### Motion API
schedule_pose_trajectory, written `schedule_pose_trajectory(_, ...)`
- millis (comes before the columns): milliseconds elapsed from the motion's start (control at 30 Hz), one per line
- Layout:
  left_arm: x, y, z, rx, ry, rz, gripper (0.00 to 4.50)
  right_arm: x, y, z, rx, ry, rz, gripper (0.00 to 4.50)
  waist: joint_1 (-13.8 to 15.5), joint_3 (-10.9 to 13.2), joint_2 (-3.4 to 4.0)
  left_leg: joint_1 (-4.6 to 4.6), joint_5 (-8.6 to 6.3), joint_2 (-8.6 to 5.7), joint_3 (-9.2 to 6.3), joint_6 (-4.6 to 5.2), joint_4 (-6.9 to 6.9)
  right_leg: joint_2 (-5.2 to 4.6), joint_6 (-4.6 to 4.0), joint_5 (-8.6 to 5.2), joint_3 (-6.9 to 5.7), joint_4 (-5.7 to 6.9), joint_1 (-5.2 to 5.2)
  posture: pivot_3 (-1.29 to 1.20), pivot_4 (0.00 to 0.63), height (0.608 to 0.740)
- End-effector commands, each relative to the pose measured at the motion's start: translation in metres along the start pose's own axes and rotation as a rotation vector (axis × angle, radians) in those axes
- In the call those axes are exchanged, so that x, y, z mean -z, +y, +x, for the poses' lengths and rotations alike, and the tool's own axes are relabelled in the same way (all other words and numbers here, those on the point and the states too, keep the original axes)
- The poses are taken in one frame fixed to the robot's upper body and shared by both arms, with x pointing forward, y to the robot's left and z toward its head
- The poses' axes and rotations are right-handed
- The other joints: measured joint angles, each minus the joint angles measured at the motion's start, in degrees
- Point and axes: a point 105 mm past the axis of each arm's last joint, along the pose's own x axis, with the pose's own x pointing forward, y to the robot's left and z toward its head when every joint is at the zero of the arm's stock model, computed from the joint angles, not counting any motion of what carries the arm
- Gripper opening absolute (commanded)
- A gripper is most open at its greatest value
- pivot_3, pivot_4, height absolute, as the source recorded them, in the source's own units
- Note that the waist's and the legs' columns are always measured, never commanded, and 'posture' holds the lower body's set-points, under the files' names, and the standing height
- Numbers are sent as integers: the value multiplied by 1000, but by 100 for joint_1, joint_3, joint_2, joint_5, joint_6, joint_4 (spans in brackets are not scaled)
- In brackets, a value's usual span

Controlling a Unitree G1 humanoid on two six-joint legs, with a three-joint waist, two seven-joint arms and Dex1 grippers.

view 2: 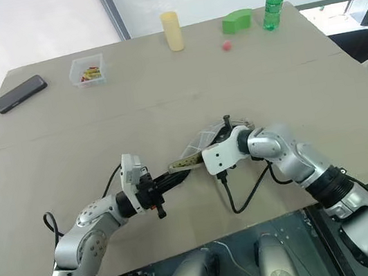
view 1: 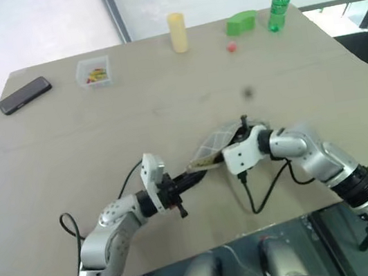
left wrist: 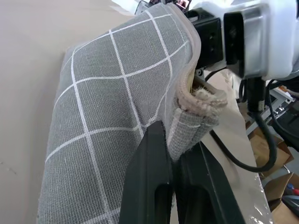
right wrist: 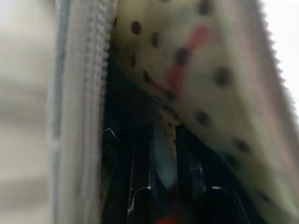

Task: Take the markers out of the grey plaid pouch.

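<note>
The grey plaid pouch (view 1: 216, 140) is lifted off the table near its front middle. My left gripper (view 1: 195, 172) is shut on one fabric end of it; the left wrist view shows the black fingers (left wrist: 149, 158) pinching the folded edge of the pouch (left wrist: 107, 116). My right gripper (view 1: 224, 152) is pushed into the open mouth from the right. The right wrist view looks inside, past the zipper (right wrist: 91, 93) along the pale dotted lining (right wrist: 210, 70). Deep in the dark interior lie a pale green marker (right wrist: 164, 163) and a red tip (right wrist: 169, 217).
Along the far edge of the table stand a black phone (view 1: 24, 94), a clear box of coloured bits (view 1: 93, 73), a yellow cylinder (view 1: 177, 32), a green block (view 1: 241, 23), a small red ball (view 1: 231, 47) and a green bottle (view 1: 278, 5). A black cable (view 1: 266, 191) hangs under my right wrist.
</note>
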Motion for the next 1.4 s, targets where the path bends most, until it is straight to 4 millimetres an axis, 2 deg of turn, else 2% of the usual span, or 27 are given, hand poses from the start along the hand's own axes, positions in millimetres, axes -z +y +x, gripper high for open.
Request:
schedule_pose_trajectory(33,-15,-10,6,44,-43,39,0,-5,-1,1,-24,-16,43,761,-22,0,0,0,0,0,0,0,0,0,0,0,0,0,0,0,150,740)
schedule_pose_trajectory(133,-16,-10,6,40,-45,39,0,-5,-2,-1,-26,-13,41,1557,-48,0,0,0,0,0,0,0,1,0,0,0,0,1,0,0,150,740)
schedule_pose_trajectory(200,-16,-10,6,39,-45,38,0,-3,-2,-2,-22,0,15,2568,-69,0,0,0,0,0,-1,0,1,0,0,0,0,1,0,0,150,740)
schedule_pose_trajectory(267,-17,-10,6,39,-46,37,0,-3,-2,-2,-21,7,-3,3104,-83,0,0,0,0,0,-1,0,0,0,0,0,0,1,0,0,150,740)
schedule_pose_trajectory(500,-18,-9,8,48,-49,36,0,-3,5,6,-70,10,-46,3104,-89,0,0,0,0,0,0,0,1,0,0,0,0,2,0,0,150,740)
schedule_pose_trajectory(700,-16,-9,10,65,-58,32,0,-1,22,40,-199,27,-113,3104,-118,-5,-3,20,0,1,9,0,-2,2,0,0,10,7,6,0,150,740)
schedule_pose_trajectory(900,-8,-7,8,53,-63,24,0,10,29,60,-269,52,-98,3104,-175,-31,-4,45,0,9,17,-1,-6,14,-1,0,23,12,21,0,150,740)
schedule_pose_trajectory(1033,-7,-8,8,29,-78,19,0,16,23,58,-251,47,-41,1844,-244,-39,-3,78,1,14,29,-3,-7,20,-3,1,37,28,41,0,150,740)
schedule_pose_trajectory(1067,-7,-8,8,22,-83,15,0,17,21,55,-242,46,-38,1226,-248,-39,-3,84,1,14,33,-3,-7,21,-3,1,42,33,42,0,150,740)
schedule_pose_trajectory(1100,-7,-7,7,12,-88,9,0,17,17,50,-224,40,-28,847,-248,-38,-2,85,3,15,35,-5,-7,23,-3,1,44,40,41,0,150,740)
schedule_pose_trajectory(1133,-7,-5,6,0,-93,2,0,17,11,43,-199,32,-8,263,-244,-37,-1,85,3,16,35,-7,-6,24,-3,1,45,42,40,0,150,740)
schedule_pose_trajectory(1167,-7,-3,6,-12,-98,-5,0,16,5,36,-175,21,11,73,-238,-35,1,83,3,17,34,-7,-7,24,-3,1,46,44,37,0,150,740)
schedule_pose_trajectory(1333,-11,11,1,-74,-132,-47,0,-2,-26,-1,-54,-71,160,73,-189,-29,5,26,3,7,19,-6,-5,13,-4,2,39,26,-9,0,150,740)
schedule_pose_trajectory(1400,-12,17,0,-84,-137,-54,0,-12,-32,-16,-59,-111,212,73,-174,-28,4,16,3,4,11,-6,-9,10,-4,2,33,10,-8,0,150,740)
